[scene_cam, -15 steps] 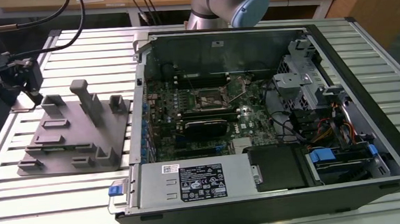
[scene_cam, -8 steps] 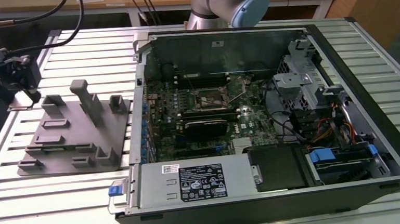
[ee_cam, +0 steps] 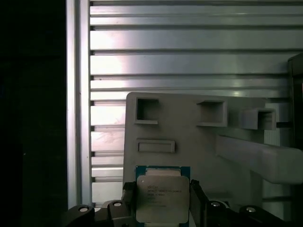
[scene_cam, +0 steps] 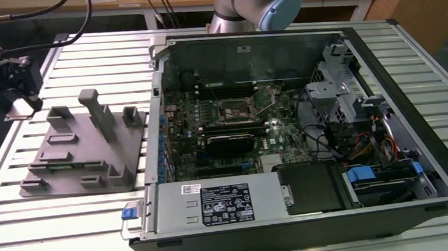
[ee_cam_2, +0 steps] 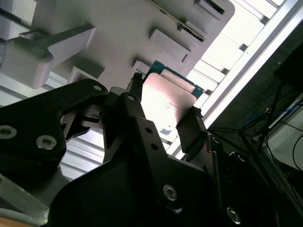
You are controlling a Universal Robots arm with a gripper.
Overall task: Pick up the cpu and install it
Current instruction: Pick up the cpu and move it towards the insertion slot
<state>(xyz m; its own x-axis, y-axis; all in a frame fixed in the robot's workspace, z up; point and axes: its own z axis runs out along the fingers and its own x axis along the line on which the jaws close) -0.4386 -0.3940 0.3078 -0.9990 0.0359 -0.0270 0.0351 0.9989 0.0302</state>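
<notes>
The pincer [ee_cam: 162, 190] is clamped on the cpu [ee_cam: 162, 197], with a black finger [ee_cam_2: 189, 132] against each of two opposite edges and the chip's silvery top showing in both wrist views. Behind the chip is the grey fixture [ee_cam: 189, 137] on the slatted bench [ee_cam: 180, 61]. The open computer case [scene_cam: 243, 57] stands just beside the fixture, on the exterior view's right.

I see a table [scene_cam: 74, 228] of ribbed silver metal slats. Two things sit directly on it: a grey plastic fixture [scene_cam: 85, 151] with upright posts toward the exterior view's left, and an open black computer case [scene_cam: 293, 238] lying on its side just beside it toward the right, covering most of the surface. In the first wrist view the table [ee_cam: 189, 56] runs beneath the fixture [ee_cam: 199, 142], whose flat base rests on the slats
</notes>
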